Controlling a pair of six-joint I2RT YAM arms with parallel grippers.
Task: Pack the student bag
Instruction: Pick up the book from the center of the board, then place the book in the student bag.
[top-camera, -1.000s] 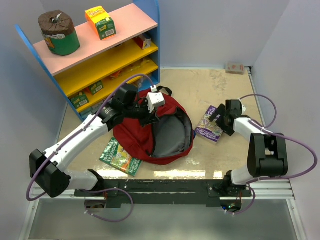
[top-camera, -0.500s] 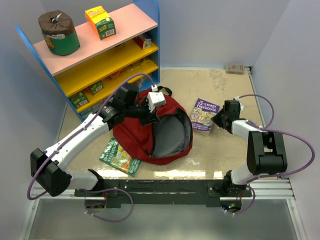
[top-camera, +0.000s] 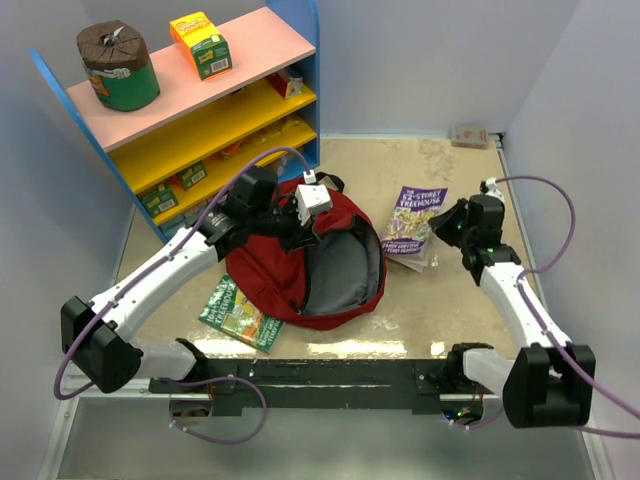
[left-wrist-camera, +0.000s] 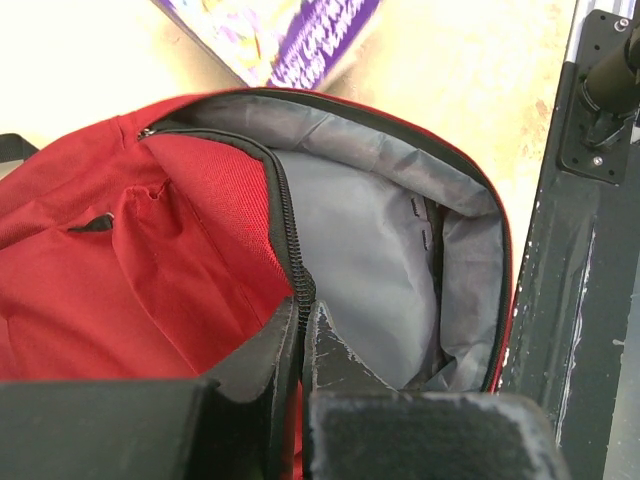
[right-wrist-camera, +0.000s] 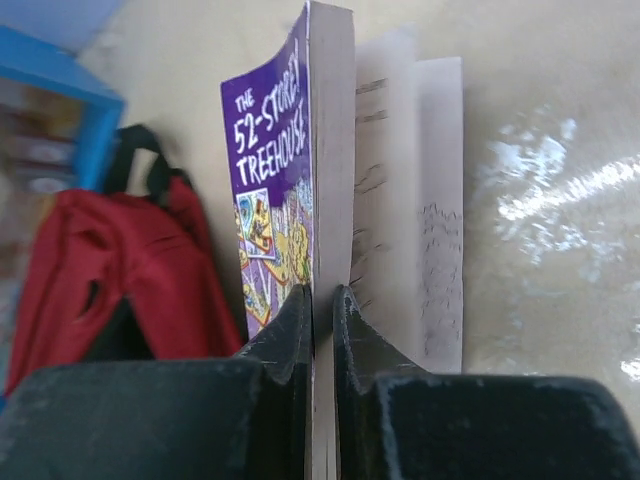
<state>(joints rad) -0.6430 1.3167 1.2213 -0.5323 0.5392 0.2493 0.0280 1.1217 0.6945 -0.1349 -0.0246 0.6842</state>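
The student bag (top-camera: 268, 278), dark red with a grey lining, lies open in the middle of the table. My left gripper (top-camera: 308, 232) is shut on the zipper edge of the bag's mouth (left-wrist-camera: 290, 230), holding the opening (left-wrist-camera: 370, 260) apart. A purple paperback (top-camera: 413, 222) is lifted just right of the bag. My right gripper (top-camera: 447, 228) is shut on its cover and front pages (right-wrist-camera: 330, 150), while the back pages (right-wrist-camera: 415, 220) hang loose. In the right wrist view the bag (right-wrist-camera: 130, 270) lies beyond the book, to the left.
A green book (top-camera: 240, 312) lies flat at the bag's near left corner. A blue shelf unit (top-camera: 200, 120) with boxes and a tin stands at the back left. A small card box (top-camera: 469, 135) sits at the far right by the wall.
My right gripper has shut on the purple book and raised it off the table, and the right arm has risen with it. The left arm has not moved.
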